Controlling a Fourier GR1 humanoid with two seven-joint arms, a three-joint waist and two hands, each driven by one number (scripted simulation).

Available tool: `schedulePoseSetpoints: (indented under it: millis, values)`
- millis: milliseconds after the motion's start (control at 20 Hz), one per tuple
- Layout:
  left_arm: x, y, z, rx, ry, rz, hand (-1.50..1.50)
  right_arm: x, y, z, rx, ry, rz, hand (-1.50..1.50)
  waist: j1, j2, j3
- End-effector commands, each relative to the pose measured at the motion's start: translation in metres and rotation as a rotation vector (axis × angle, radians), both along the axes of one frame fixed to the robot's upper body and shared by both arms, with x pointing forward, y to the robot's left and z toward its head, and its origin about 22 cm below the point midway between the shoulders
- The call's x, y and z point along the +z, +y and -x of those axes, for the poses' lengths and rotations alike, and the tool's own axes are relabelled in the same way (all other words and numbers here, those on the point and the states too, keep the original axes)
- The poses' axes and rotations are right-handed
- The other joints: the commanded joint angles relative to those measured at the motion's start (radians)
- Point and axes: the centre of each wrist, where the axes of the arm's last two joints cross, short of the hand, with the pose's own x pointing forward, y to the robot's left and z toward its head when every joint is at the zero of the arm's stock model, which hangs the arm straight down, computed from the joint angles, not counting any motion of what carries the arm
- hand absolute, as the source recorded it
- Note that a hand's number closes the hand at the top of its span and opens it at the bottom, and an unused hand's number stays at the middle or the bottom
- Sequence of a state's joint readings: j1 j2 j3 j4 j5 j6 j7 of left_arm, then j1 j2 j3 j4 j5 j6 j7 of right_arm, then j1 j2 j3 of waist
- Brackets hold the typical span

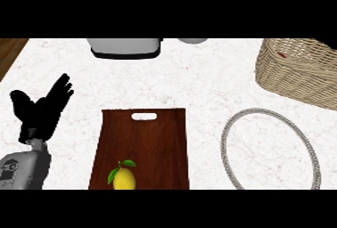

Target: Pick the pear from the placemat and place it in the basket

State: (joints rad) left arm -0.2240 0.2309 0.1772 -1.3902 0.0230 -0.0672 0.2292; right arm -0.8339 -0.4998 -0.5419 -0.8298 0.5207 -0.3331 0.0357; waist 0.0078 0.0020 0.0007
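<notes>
"One hand showed, then?"

"Yes, the left hand (39,113), fingers straight and spread, pointing up, holding nothing."

"And the fruit?"

"Right of that hand and nearer the robot, a yellow fruit (124,179) with green leaves lay on a wooden cutting board (141,142). Farther right sat an oval ring (224,139), and beyond it the wicker basket (296,71)."
</notes>
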Motion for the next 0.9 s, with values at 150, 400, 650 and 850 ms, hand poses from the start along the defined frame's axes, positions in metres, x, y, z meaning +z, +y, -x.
schedulePoseSetpoints:
  millis: [150,400,650,850]
  values:
    - [0.001,0.003,-0.001,0.007,0.001,-0.005,0.00,0.017,-0.062,0.035,-0.111,-0.165,-0.268,-1.50,-0.018,-0.002,0.000]
    - [-0.004,0.004,0.014,0.010,-0.001,-0.004,0.00,0.023,-0.133,0.097,-0.075,-0.148,-0.277,-1.50,-0.021,-0.006,0.000]
    - [0.009,0.005,0.012,0.014,0.000,0.005,0.00,0.025,-0.189,0.160,-0.008,-0.024,-0.264,-1.50,-0.015,-0.003,0.001]
    - [0.011,0.007,0.009,0.001,-0.009,0.018,0.00,0.000,-0.210,0.190,0.037,-0.004,-0.271,-1.50,-0.008,-0.001,0.001]
